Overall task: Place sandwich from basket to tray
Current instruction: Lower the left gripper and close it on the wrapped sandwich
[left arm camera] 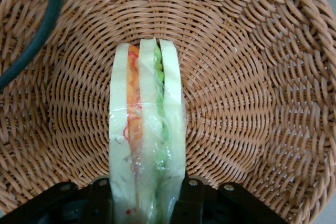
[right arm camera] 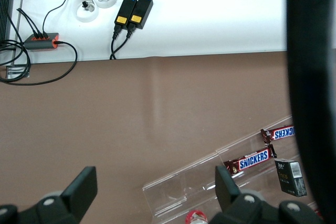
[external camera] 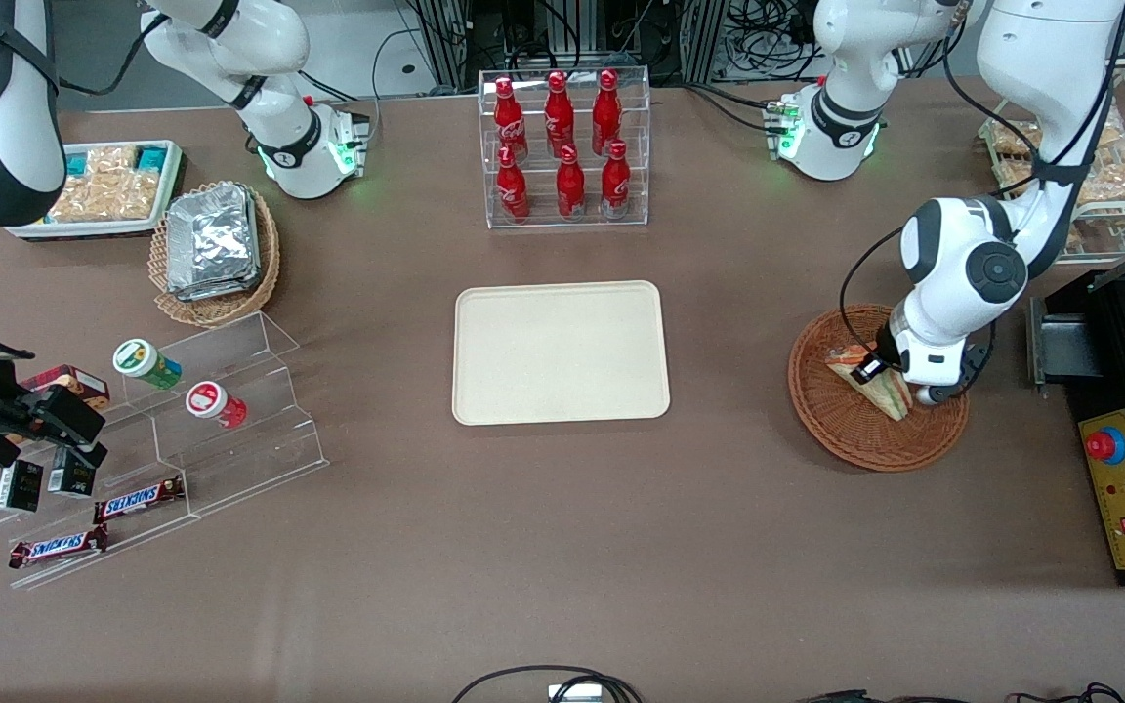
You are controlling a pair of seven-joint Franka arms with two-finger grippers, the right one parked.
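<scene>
The sandwich [external camera: 878,384], a white bread wedge with orange and green filling, lies in the reddish-brown wicker basket [external camera: 846,434] toward the working arm's end of the table. My left gripper [external camera: 906,384] is down in the basket. In the left wrist view its two black fingers [left arm camera: 100,203] press against both sides of the sandwich [left arm camera: 147,124], with the woven basket floor [left arm camera: 252,103] all around. The sandwich rests on the basket. The cream-beige tray [external camera: 561,353] sits bare at the table's middle, well apart from the basket.
A clear rack of red bottles [external camera: 562,146] stands farther from the camera than the tray. A black box with a red button [external camera: 1124,498] and a wire rack of snacks [external camera: 1100,176] flank the basket. A tan basket of foil packets [external camera: 216,244] and an acrylic stand [external camera: 211,430] lie toward the parked arm's end.
</scene>
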